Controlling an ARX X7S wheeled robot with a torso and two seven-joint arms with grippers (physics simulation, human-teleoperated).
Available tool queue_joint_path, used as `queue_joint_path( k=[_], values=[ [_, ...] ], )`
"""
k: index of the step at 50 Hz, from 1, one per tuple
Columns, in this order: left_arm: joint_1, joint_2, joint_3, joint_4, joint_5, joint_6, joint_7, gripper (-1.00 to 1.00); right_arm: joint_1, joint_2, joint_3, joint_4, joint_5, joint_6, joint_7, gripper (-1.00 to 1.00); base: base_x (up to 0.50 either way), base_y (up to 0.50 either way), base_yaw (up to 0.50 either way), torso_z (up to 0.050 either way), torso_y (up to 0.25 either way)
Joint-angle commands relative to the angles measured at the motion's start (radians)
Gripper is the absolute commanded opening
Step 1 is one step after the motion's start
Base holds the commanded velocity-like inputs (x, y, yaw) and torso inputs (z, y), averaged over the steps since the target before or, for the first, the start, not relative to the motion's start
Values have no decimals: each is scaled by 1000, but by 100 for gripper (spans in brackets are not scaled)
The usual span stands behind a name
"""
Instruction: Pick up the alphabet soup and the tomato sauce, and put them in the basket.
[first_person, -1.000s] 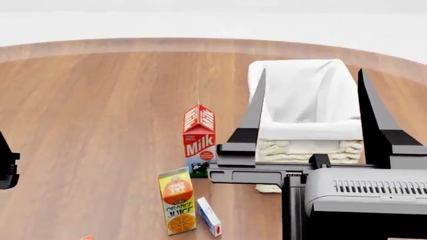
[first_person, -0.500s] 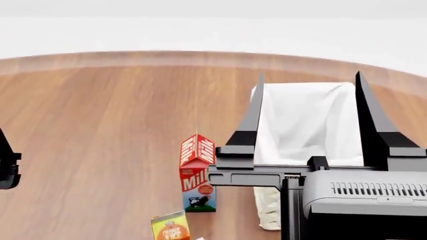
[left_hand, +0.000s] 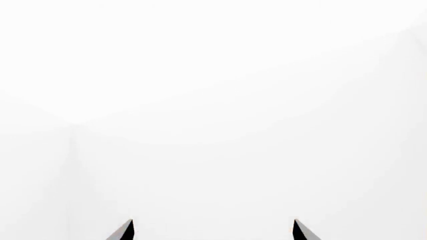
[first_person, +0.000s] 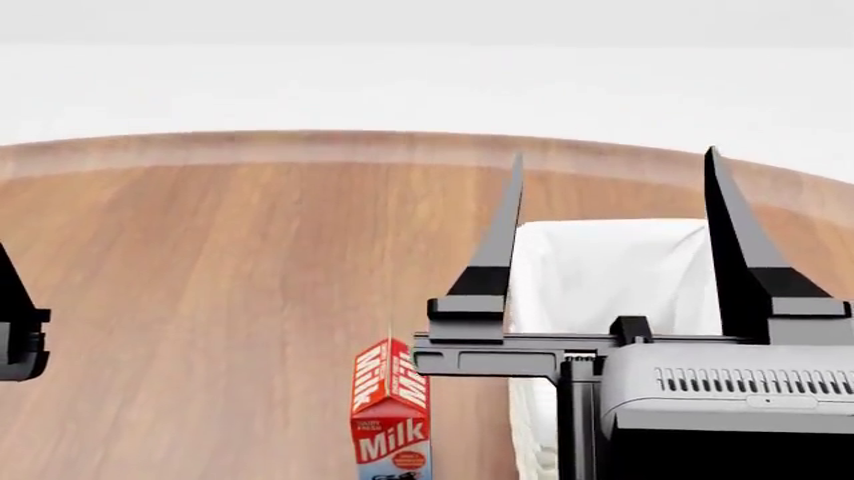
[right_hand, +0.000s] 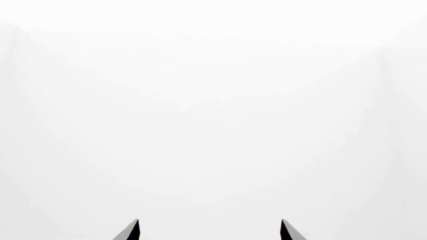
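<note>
Ahead, the right gripper (first_person: 611, 200) was held wide open and empty, raised before the basket (first_person: 601, 270); the left gripper (left_hand: 212, 230) was likewise spread. Neither can was seen.

The table (first_person: 200, 300) is warm brown wood grain with a paler band along its curved far rim, against a plain white backdrop. The milk carton (first_person: 391, 412) at about 6 o'clock is red with white lettering (a blue strip shows low on its face). The basket (first_person: 607, 275) lining is plain white, and the right gripper (first_person: 611, 170) is black on a grey body.
</note>
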Motion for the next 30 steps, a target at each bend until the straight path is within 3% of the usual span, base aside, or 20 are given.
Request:
queue_joint_path(
  k=[1, 11, 20, 25, 26, 30],
  values=[
    [1, -6, 5, 3, -5, -7, -8, 100, 1, 5, -8, 0, -3, 12, 13, 100, 0, 0, 0, 0, 11],
    [1, -9, 2, -1, -11, -8, -10, 100, 38, 14, -4, -46, 23, 100, 13, 100, 0, 0, 0, 0, 0],
    [7, -16, -5, -33, -36, 21, -27, 100, 249, 16, 94, -254, 252, 598, -8, 100, 0, 0, 0, 0, 0],
    [1, -20, 4, -38, -40, 15, -33, 100, 311, 18, 221, -267, 512, 805, 60, 100, 0, 0, 0, 0, 0],
    [6, -21, -1, -28, -41, 11, -34, 100, 391, -20, 337, -268, 662, 955, 99, 100, 0, 0, 0, 0, 0],
    [1, -26, 4, -13, -35, -8, -33, 100, 403, -6, 446, -230, 1013, 1067, 332, 100, 0, 0, 0, 0, 0]
  ],
)
